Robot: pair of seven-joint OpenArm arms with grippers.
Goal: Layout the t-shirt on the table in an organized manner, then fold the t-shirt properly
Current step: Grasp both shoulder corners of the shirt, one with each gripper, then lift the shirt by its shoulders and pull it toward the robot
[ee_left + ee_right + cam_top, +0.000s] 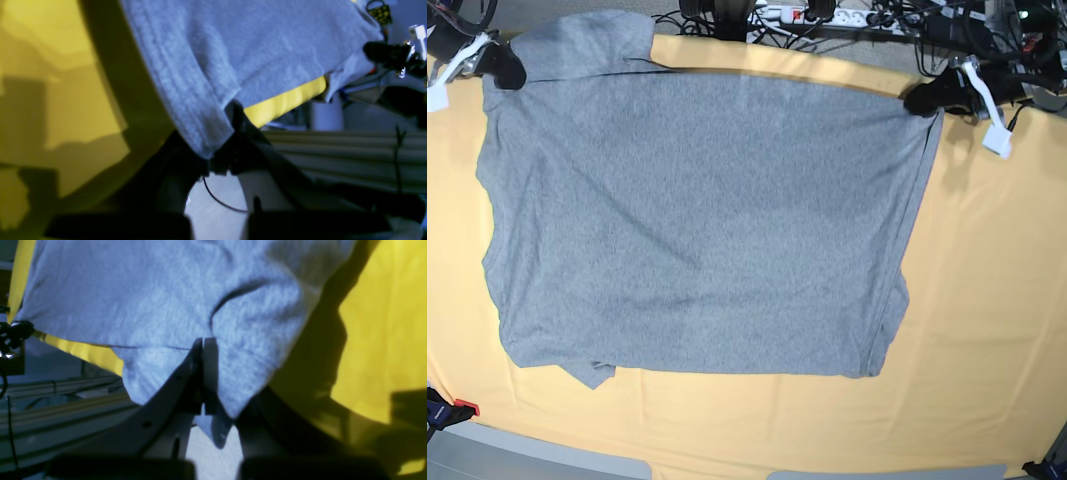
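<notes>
The grey t-shirt (pixel 697 220) lies spread across the yellow tabletop (pixel 987 300), blank side up, its far edge stretched between the two arms. The left gripper (pixel 924 100) has its fingers (pixel 233 133) pinched on one far corner of the shirt, and the right gripper (pixel 505 70) has its fingers (pixel 203 366) clamped on the other, near a sleeve (pixel 587 40).
</notes>
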